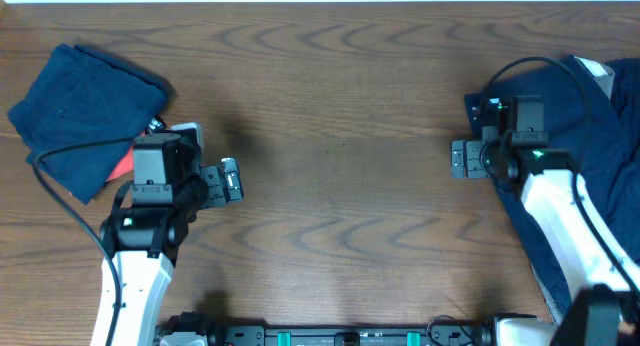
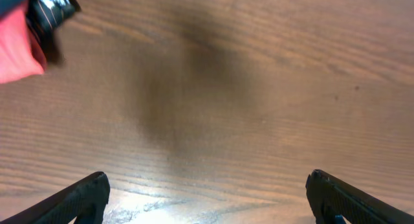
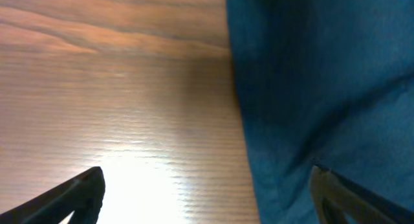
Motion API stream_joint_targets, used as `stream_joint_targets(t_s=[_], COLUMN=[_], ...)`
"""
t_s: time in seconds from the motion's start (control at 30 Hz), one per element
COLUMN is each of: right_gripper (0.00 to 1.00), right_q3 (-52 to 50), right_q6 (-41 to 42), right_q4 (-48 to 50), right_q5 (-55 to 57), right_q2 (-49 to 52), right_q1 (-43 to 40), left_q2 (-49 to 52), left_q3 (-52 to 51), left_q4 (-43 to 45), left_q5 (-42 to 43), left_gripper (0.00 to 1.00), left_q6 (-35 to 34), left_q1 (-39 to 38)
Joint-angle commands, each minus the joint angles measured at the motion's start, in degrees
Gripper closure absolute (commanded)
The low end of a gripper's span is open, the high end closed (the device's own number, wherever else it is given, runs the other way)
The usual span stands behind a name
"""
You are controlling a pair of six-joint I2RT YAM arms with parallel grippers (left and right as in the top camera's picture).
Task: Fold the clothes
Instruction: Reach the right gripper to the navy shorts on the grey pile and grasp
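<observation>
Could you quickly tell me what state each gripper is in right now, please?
Left gripper: open, holding nothing.
Right gripper: open, holding nothing, positioned at the edge of the blue garment.

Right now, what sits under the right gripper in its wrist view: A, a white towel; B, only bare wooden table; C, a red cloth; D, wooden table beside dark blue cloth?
D: the right gripper hangs open over brown wooden table on one side and dark blue cloth on the other.
</observation>
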Motion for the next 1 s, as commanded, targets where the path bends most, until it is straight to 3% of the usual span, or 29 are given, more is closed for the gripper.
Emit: stream_joint_targets(t_s=[0.0, 0.1, 0.2, 0.43, 0.5, 0.53, 0.63, 0.97], right_gripper=[0.12, 0.25, 0.47, 0.49, 0.54, 0.6, 0.99, 0.99], right_q3=[1.0, 1.0, 1.0, 1.0, 1.0, 1.0, 1.0, 5.7], right_q6=[0.8, 0.7, 0.8, 1.2, 1.2, 1.3, 3.2, 5.7], right_q4=[1.3, 2.7, 4.2, 8.0, 8.8, 9.1, 9.5, 5.7], right_q5=[7.3, 9.6, 10.4, 10.4, 10.4, 10.4, 10.5, 11.1], right_q2=[4.1, 8.1, 11.5, 17.3, 18.6, 19.1, 19.7, 10.1], right_q1=[-1.3, -2.1, -2.7, -3.3, -3.3, -3.3, -3.4, -3.8], left_q2=[1.0, 1.0, 1.0, 1.0, 1.0, 1.0, 1.0, 1.0], left_q3=[1.1, 1.1, 1.1, 1.1, 1.1, 1.1, 1.1, 1.1], left_q4=[-0.4, -0.4, -0.4, -0.4, -0.4, -0.4, -0.4, -0.4], left_q5=[1.0, 1.0, 1.0, 1.0, 1.0, 1.0, 1.0, 1.0], left_gripper=[0.02, 0.02, 0.02, 0.02, 0.02, 0.02, 0.02, 0.02], left_q6=[-0.3, -0.3, -0.3, -0.3, -0.3, -0.3, -0.3, -0.3], left_q1=[0.2, 0.2, 0.2, 0.2, 0.2, 0.2, 0.2, 0.2])
